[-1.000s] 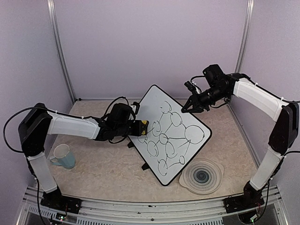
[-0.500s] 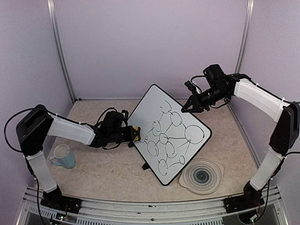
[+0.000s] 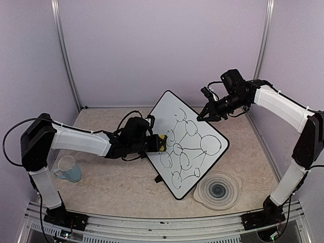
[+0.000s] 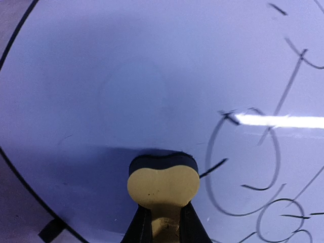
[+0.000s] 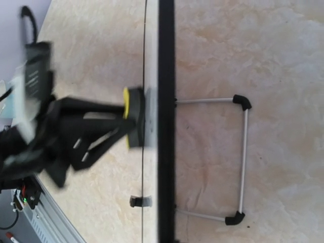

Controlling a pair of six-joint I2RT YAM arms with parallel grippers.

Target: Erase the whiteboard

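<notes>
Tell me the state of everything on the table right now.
whiteboard: propped tilted, left part blank, marker ovals and lines on the rest
eraser: clamped, pressed against the whiteboard
left gripper: shut on the eraser
right gripper: at the whiteboard's top edge, grip unclear
mug: upright
plate: lying flat

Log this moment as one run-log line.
step: erasing | left tool: shut on yellow eraser, against whiteboard | left part blank, marker ovals remain | right tool: by board's far edge, grip unclear
</notes>
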